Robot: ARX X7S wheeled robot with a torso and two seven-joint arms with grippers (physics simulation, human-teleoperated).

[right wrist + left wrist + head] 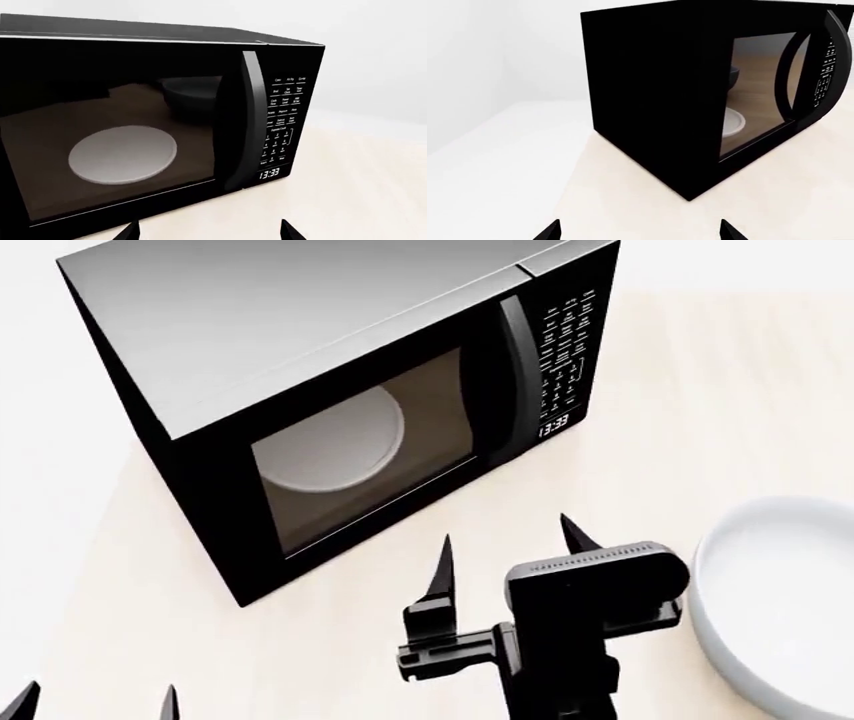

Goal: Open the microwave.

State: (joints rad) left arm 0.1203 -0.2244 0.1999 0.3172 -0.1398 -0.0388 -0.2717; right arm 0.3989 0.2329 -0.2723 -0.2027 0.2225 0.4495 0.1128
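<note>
Pale cream tabletop (747,390) against a plain white background. The large black boxy microwave with grey top (334,390) stands toward the far left part of the table, door shut, white turntable plate (334,440) visible through the window, vertical handle (510,380) beside the button panel (567,350); clock reads 13:33. The right gripper (507,555) hangs before the door, fingers spread, touching nothing. The left gripper (94,702) shows only its tips, apart. A white round bowl (781,610) sits at the right edge.
</note>
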